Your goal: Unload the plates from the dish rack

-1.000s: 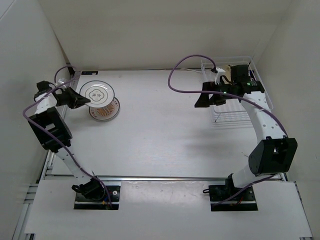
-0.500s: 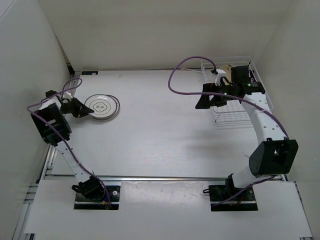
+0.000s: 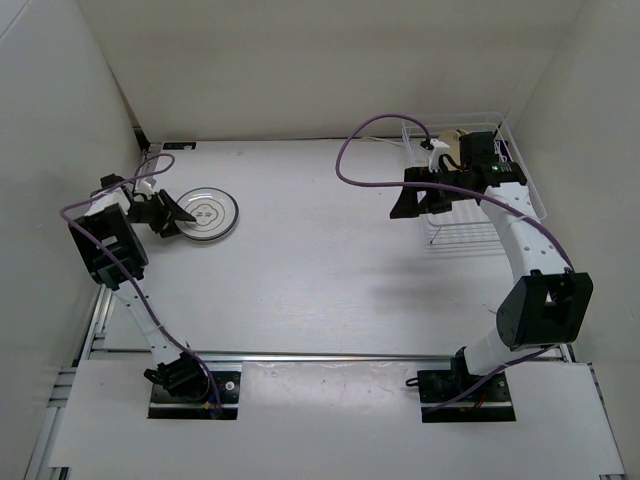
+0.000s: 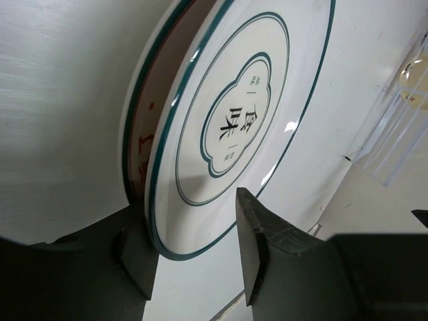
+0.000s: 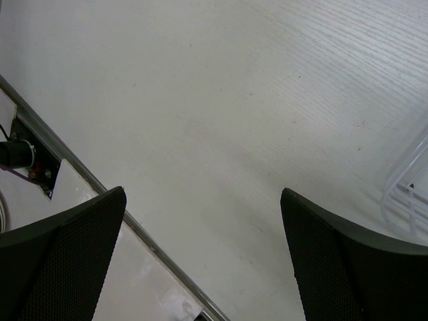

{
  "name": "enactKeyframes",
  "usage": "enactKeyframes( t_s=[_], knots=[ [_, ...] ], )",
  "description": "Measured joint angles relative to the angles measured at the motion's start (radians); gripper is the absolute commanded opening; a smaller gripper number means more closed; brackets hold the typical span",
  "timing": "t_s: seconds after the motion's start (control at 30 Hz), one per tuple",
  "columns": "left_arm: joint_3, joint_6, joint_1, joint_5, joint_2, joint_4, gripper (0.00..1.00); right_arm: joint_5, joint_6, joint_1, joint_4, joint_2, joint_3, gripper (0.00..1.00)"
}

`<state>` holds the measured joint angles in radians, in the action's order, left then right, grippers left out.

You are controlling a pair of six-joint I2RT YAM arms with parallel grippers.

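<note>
A pale grey plate with a dark rim and centre motif lies flat on the table at the left, stacked on the orange-patterned plate. My left gripper is open, its fingers straddling the near rim of the stack, with a gap between the right finger and the plate. The white wire dish rack stands at the back right, and a tan plate shows in it behind the right arm. My right gripper hangs wide open beside the rack's left side, holding nothing.
White walls close in the table on the left, back and right. A purple cable arcs over the table from the right arm. The rack's corner shows at the right of the right wrist view, and a metal rail at the lower left.
The left gripper lowered the grey plate onto the orange-patterned plate and opened its jaws. The right arm has barely moved.
</note>
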<state>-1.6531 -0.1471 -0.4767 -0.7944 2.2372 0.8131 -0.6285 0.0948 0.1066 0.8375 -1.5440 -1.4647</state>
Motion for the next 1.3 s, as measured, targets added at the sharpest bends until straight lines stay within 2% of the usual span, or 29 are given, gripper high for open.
enactKeyframes(
  t_s=[0.23,0.47,0.9,1.0,1.07,1.17,1.3],
  knots=[
    [-0.005,0.016,0.029,0.08,-0.036,0.026,0.66,-0.011,0.0,0.0,-0.001,0.0,0.0,0.99],
    [-0.005,0.027,0.064,0.256,-0.107,0.035,0.72,-0.033,0.0,0.0,-0.001,0.0,0.0,0.99],
    [-0.024,0.06,0.158,0.606,-0.148,0.062,0.71,-0.029,0.0,0.0,-0.004,0.001,0.003,0.99],
    [-0.022,0.06,0.162,0.665,-0.194,0.07,0.73,0.081,-0.018,-0.002,-0.035,0.006,0.003,0.99],
    [-0.014,0.06,0.162,0.675,-0.26,0.071,0.73,0.222,-0.034,-0.004,-0.069,0.013,0.003,0.99],
    [-0.008,0.061,0.158,0.662,-0.411,0.072,0.73,0.417,-0.034,-0.024,-0.112,0.014,-0.002,0.99],
    [-0.002,0.084,0.169,0.62,-0.648,0.045,0.74,0.573,-0.011,-0.082,-0.125,-0.02,-0.087,0.99]
  ],
)
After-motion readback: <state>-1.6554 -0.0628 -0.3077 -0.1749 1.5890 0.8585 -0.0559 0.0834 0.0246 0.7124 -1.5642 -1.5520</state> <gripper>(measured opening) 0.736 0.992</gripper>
